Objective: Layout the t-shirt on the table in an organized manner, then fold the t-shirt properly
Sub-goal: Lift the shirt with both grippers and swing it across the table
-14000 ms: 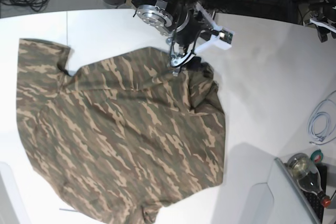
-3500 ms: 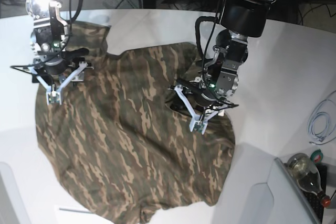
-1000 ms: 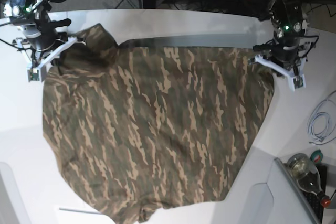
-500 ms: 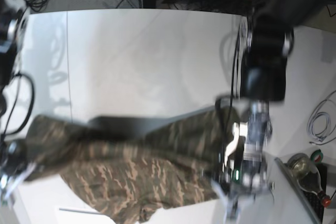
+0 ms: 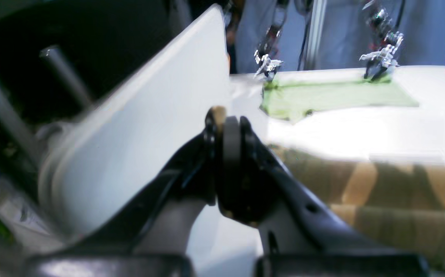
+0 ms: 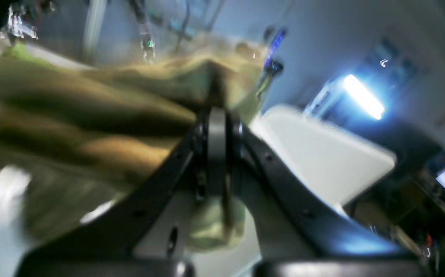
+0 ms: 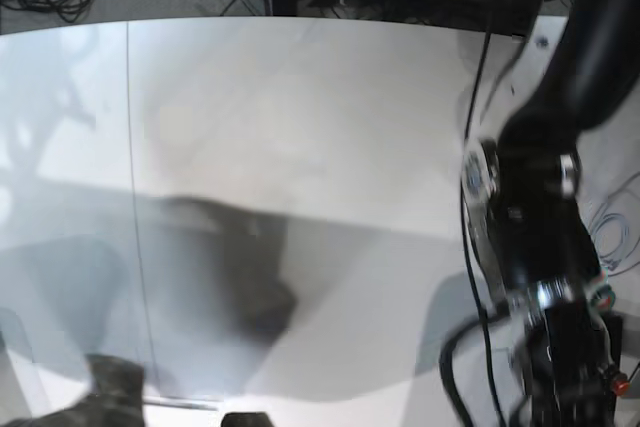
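**Operator:** Where has the t-shirt gone? I barely see it from the base camera.

**Observer:** You won't find much of it there. The table [image 7: 300, 97] fills that view almost bare, with its thin dark seam [image 7: 135, 197] running down the left part and a broad grey shadow across the lower half. A dark blurred scrap at the bottom left edge may be cloth; it is too smeared to be sure. Your left arm [image 7: 540, 247] blocks the right side, and its gripper is cut off by the bottom edge.

**Operator:** And the wrist cameras?

**Observer:** Your left wrist view shows the t-shirt [image 5: 380, 192] as a camouflage band hanging in front of the white tabletop, to the right of the left gripper [image 5: 226, 127]. Its jaws are pressed together. A tan speck sits at the tips, but whether cloth is pinched there you cannot tell.

**Operator:** The right one?

**Observer:** It is heavily blurred. The right gripper [image 6: 216, 115] has its jaws together, and camouflage cloth [image 6: 72, 127] spreads left from the tips and bunches below them, so it appears to be gripping the shirt.
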`<move>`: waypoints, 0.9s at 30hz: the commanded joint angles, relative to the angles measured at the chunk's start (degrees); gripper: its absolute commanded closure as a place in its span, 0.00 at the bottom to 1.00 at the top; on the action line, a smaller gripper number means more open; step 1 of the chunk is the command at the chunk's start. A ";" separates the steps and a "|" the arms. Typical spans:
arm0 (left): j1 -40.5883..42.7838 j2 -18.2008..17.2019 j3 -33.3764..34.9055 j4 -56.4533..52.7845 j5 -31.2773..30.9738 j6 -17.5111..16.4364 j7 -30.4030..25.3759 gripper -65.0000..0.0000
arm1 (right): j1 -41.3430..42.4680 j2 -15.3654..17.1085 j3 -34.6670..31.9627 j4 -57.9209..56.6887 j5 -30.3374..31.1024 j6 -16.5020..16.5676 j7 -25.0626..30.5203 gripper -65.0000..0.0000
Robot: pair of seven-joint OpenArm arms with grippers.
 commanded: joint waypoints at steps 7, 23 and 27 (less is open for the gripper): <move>27.59 -2.99 -0.62 7.90 0.82 0.28 -7.37 1.00 | -27.11 -13.65 12.35 4.39 -1.31 -1.08 7.78 1.00; 47.63 -5.27 -6.77 -19.53 1.26 0.46 -32.60 1.00 | -45.22 -26.39 10.59 -17.42 -1.48 -1.25 18.86 1.00; 44.73 -6.15 -6.25 -16.54 1.43 0.46 -30.84 1.00 | -43.90 -25.25 9.19 -14.51 -1.48 -1.25 18.77 1.00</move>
